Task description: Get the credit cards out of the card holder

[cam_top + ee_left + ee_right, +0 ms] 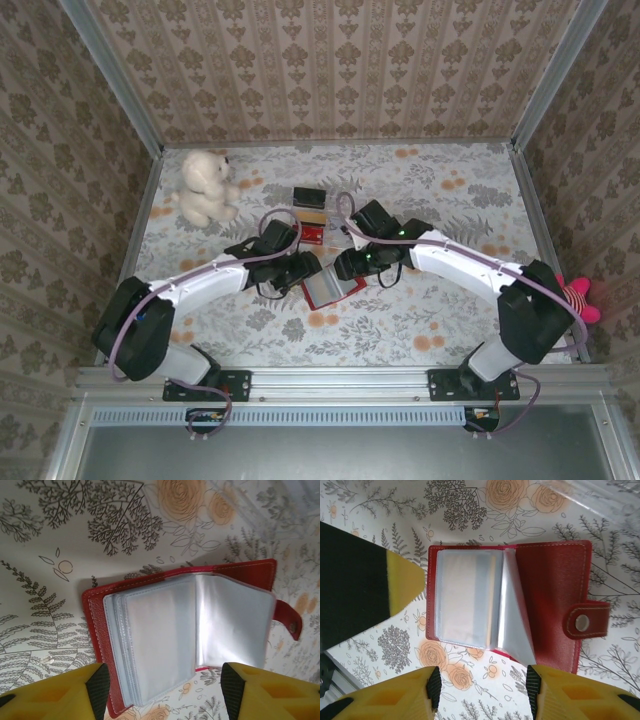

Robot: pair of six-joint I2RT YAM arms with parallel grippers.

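Here the card holder [327, 291] lies open, clear sleeves up, on the floral cloth of the table [430, 335], between the two arms. The left gripper [163, 685] hangs over it, fingers spread wide and empty; the right gripper [482, 692] likewise gapes, holding nothing. Patterned wallpaper [340, 70] covers the walls, framed by metal posts [112, 80], and a white teddy [205, 187] sits far left

Light is bright and even, with soft shadows. In the left wrist view the card holder [97, 615] has sleeves [235, 620] that glare white and look slightly blurred. The overhead view is sharp.
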